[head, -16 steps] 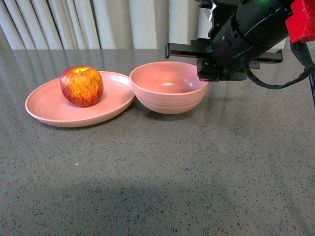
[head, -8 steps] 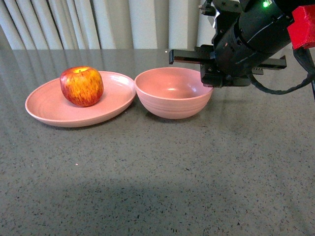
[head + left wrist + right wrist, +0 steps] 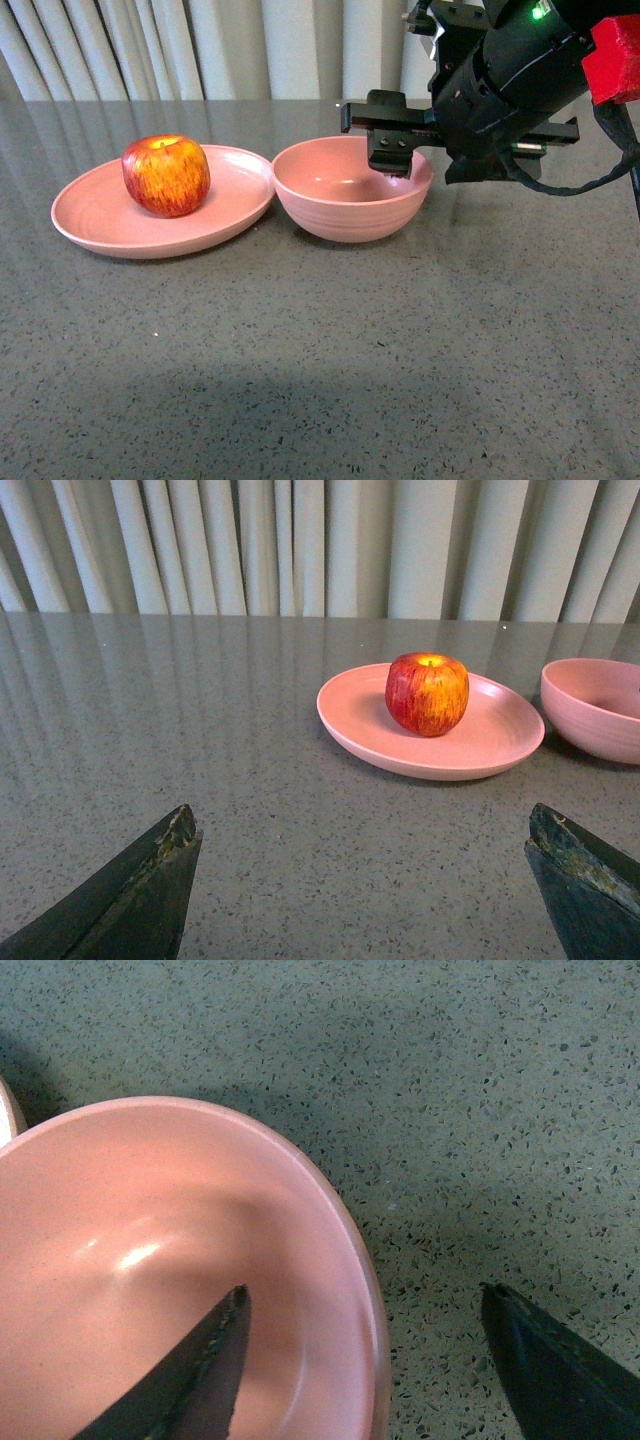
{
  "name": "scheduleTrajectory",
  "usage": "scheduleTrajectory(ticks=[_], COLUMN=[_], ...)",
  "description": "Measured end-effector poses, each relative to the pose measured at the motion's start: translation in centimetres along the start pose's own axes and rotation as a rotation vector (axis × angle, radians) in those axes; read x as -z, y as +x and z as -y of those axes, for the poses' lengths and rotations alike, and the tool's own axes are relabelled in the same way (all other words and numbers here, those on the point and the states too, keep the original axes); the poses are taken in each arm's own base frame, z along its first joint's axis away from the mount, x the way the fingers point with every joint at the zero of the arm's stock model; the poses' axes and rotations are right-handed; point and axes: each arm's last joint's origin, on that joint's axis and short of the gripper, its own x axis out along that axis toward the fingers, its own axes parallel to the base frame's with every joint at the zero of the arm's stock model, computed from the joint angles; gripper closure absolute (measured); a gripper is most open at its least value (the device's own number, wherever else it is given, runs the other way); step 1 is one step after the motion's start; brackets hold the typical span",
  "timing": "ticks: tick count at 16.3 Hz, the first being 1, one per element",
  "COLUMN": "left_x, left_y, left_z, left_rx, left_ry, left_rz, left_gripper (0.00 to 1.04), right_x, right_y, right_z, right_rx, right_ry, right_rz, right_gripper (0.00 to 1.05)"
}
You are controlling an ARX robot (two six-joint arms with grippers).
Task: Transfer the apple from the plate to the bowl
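The red and yellow apple [image 3: 166, 176] sits upright on the shallow pink plate [image 3: 100, 218] at the left. The deep pink bowl [image 3: 345, 208] stands empty just right of the plate, almost touching it. My right gripper [image 3: 418, 158] is open at the bowl's right rim; in the right wrist view [image 3: 362, 1300] one finger hangs inside the bowl [image 3: 150, 1250] and the other outside over the table. My left gripper [image 3: 362, 820] is open and empty, low over the table, facing the apple [image 3: 427, 693], the plate [image 3: 440, 758] and the bowl [image 3: 595, 708] from a distance.
The grey speckled tabletop [image 3: 320, 360] stretches wide in front of the dishes. Pale curtains [image 3: 200, 45] hang behind the table's far edge. The right arm's black body and red part [image 3: 615, 45] hang above the table at the right of the bowl.
The bowl has slid slightly right, away from the plate. My right gripper has shifted so that one finger now hangs inside the bowl's right rim. The apple and plate have not moved.
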Motion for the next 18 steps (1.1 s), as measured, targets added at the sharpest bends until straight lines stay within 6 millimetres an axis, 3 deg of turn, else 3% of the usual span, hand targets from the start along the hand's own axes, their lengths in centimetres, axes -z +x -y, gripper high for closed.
scheduleTrajectory(ticks=[3,6,7,9,11,13,15,18], left_x=[0.0,0.0,0.0,0.0,0.0,0.0,0.0,0.0], left_y=[0.0,0.0,0.0,0.0,0.0,0.0,0.0,0.0], left_z=[0.0,0.0,0.0,0.0,0.0,0.0,0.0,0.0], left_rx=[0.0,0.0,0.0,0.0,0.0,0.0,0.0,0.0], left_ry=[0.0,0.0,0.0,0.0,0.0,0.0,0.0,0.0], left_rz=[0.0,0.0,0.0,0.0,0.0,0.0,0.0,0.0], left_gripper=[0.07,0.07,0.07,0.07,0.07,0.07,0.07,0.07], right_x=[0.0,-0.3,-1.8,-2.1,0.2,4.5,8.2,11.0], right_y=[-0.1,-1.0,-4.1,-8.9,-15.1,-21.1,-23.6,-25.5], right_z=[0.0,0.4,0.9,1.5,2.7,5.2,6.8,8.2], right_rx=[0.0,-0.013,-0.038,-0.086,-0.115,-0.08,-0.036,0.012], right_ry=[0.001,0.009,0.021,0.007,-0.041,-0.06,-0.059,-0.058], right_rz=[0.001,0.016,0.135,0.315,0.517,0.68,0.707,0.732], right_gripper=[0.07,0.07,0.07,0.07,0.07,0.07,0.07,0.07])
